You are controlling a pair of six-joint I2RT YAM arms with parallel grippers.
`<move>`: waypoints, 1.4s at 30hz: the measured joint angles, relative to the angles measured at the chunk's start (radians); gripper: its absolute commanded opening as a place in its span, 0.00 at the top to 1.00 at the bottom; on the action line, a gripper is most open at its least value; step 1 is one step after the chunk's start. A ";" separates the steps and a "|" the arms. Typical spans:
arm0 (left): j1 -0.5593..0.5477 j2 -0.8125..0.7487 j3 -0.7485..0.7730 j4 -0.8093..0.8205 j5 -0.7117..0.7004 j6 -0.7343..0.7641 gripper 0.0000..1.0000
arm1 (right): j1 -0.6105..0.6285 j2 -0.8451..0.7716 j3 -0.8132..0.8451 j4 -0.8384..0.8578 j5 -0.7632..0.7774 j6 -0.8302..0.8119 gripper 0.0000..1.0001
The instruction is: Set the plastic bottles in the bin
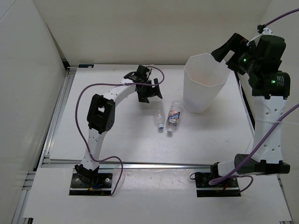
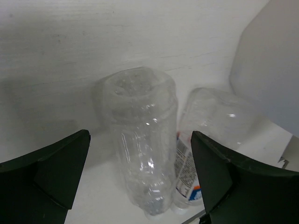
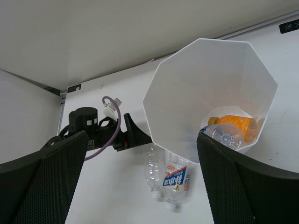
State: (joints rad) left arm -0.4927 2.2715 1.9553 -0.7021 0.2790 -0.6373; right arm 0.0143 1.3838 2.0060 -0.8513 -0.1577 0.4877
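**Left claw spread wide above the slim bottle**

Released and empty, it hangs over the slim clear bottle, which lies on the counter just beside the labelled bottle. A good grasp would pinch across the slim body alone, clear of its neighbour. The right claw, also released, hovers at the bin.

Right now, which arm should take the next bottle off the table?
Left. The left gripper is open and points at the slim bottle, centred in its wrist view, the labelled bottle alongside. The right gripper hangs open above the bin, away from both.
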 measured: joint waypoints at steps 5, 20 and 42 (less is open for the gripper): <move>-0.022 0.085 0.006 -0.002 0.011 0.011 0.00 | 0.000 0.000 0.000 -0.013 0.033 -0.014 0.00; 0.053 0.074 -0.008 -0.023 0.058 0.010 0.58 | 0.000 -0.002 -0.007 -0.016 0.079 -0.027 0.00; -0.001 -0.093 0.641 0.435 -0.074 -0.127 0.50 | 0.000 -0.088 -0.014 -0.035 0.150 -0.021 0.00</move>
State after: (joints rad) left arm -0.4938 2.1780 2.5961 -0.2676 0.2050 -0.7647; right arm 0.0143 1.2961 1.9923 -0.8864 -0.0082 0.4671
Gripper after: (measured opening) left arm 0.573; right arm 0.998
